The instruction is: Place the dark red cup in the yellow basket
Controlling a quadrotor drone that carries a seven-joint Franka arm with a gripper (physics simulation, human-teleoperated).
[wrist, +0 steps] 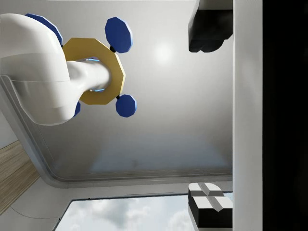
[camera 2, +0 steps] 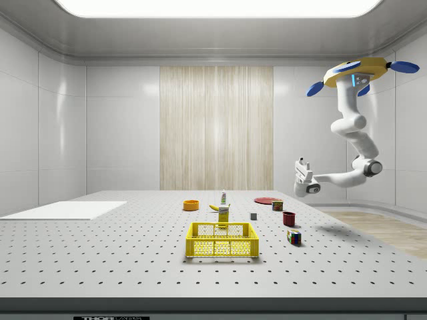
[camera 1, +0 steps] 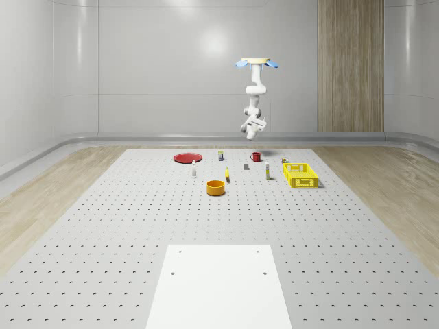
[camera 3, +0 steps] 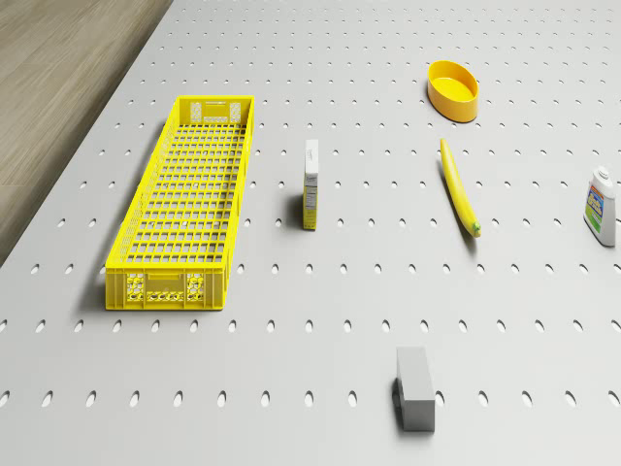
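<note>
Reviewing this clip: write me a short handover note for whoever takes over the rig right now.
Drone hovers high above the table's far edge, near the dark red cup.
Pincer is up in the air, holding nothing, pointing upward rather than at the table; wrist view shows its fingers apart.
Cup stands on the table, apart from the yellow basket.
Basket has nothing in it.
Done: nothing yet.
Left: descend, grasp cup, carry it to basket, release.

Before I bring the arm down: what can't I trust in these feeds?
Drone hovers high, gripper roughly over the dark red cup.
1. Cup: too small in whole-scene and side views to see inside.
2. Bottle: only just inside the drone view's edge.
3. Carton: lower part hidden by the yellow basket wall, side view.
</note>
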